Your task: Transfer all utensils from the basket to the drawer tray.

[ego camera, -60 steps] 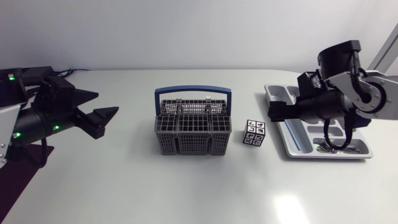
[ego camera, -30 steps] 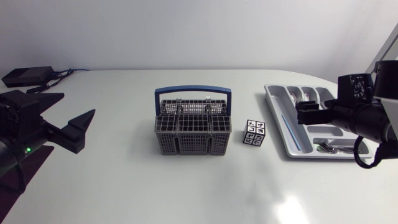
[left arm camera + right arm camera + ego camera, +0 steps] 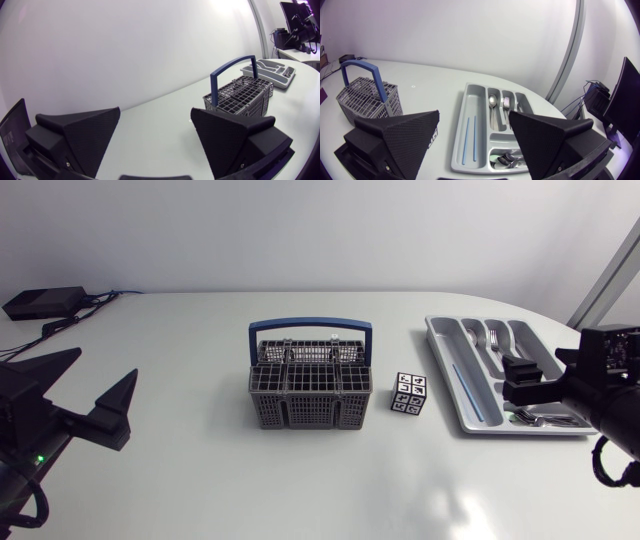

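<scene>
Basket ahead of my left hand, drawer tray ahead of my right hand; both spread wide, empty; utensils look light, stiff, slick; pinch mid-handle.

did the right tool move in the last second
Yes. The right tool has pulled back rightward across the drawer tray, from over its left side to over its right side.

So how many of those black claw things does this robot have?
2. The left gripper hangs open over the left end of the table, away from the basket. The right gripper, also open, is by the drawer tray at the right end. Neither holds anything.
</scene>
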`<state>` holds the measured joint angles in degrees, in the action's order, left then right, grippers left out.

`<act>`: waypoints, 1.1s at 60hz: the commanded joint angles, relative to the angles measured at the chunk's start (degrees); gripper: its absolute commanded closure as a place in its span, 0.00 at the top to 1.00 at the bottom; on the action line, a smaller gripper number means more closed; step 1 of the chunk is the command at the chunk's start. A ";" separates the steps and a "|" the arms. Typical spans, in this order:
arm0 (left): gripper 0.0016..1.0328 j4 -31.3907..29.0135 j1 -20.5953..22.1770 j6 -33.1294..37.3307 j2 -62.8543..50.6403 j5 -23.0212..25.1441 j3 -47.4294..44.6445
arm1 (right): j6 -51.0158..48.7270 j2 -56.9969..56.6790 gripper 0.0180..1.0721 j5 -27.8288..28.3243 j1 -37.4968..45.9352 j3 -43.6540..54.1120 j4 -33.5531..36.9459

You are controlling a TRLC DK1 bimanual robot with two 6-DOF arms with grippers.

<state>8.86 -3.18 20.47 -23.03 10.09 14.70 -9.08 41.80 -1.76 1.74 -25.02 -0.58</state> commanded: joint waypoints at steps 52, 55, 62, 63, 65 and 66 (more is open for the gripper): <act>0.96 -8.86 3.18 -20.47 23.03 -10.09 -14.70 | 0.21 -21.92 0.95 -0.20 1.32 17.13 -5.54; 0.96 -8.86 3.18 -20.47 23.03 -10.09 -14.70 | 1.00 -23.70 0.95 -0.02 1.05 17.83 -4.99; 0.96 -8.86 3.18 -20.47 23.03 -10.09 -14.70 | 2.46 -26.97 0.95 0.30 0.54 19.13 -3.99; 0.96 -8.86 3.18 -20.47 23.03 -10.09 -14.70 | 2.67 -27.44 0.95 0.35 0.47 19.31 -3.84; 0.96 -8.86 3.18 -20.47 23.03 -10.09 -14.70 | 3.09 -28.37 0.95 0.44 0.33 19.68 -3.55; 0.96 -8.86 3.18 -20.47 23.03 -10.09 -14.70 | 3.37 -29.00 0.95 0.50 0.23 19.93 -3.36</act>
<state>0.49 -0.30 1.43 -0.36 0.08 2.22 -7.84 14.87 -1.48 2.63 -7.22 -4.84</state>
